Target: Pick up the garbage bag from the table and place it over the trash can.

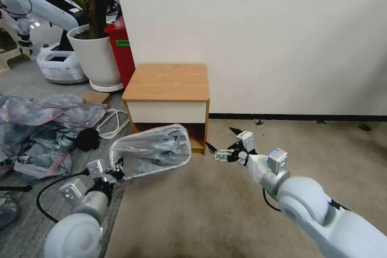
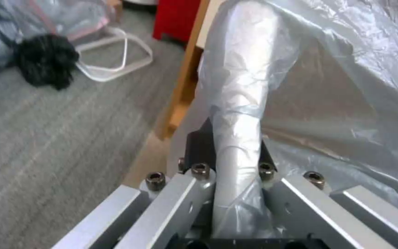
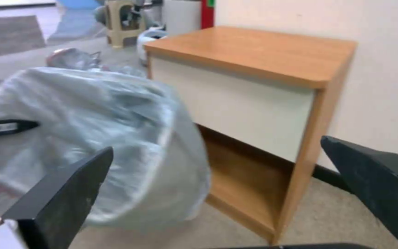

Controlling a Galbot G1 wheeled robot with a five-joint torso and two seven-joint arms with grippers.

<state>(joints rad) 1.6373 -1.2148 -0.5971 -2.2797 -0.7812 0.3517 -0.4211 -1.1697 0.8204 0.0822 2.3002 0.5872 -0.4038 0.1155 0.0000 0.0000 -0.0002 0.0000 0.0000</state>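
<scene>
Head view: we find the garbage bag [image 1: 155, 149] already draped over the trash can [image 1: 141, 175] beside the bare worktop [image 1: 167, 82]. Left gripper [image 1: 119, 166] jaws clamp the bagged rim; right gripper [image 1: 219, 145] jaws wide, empty. Right grip on the rim, then release remain.

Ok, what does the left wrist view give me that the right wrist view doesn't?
Left wrist: the left gripper shut on the bag-covered rim of the trash can, plus a black clump and a white loop on the floor. Right wrist: the table top, bare, its drawer front and lower shelf, and the open right gripper. Both show the garbage bag over the can.
</scene>
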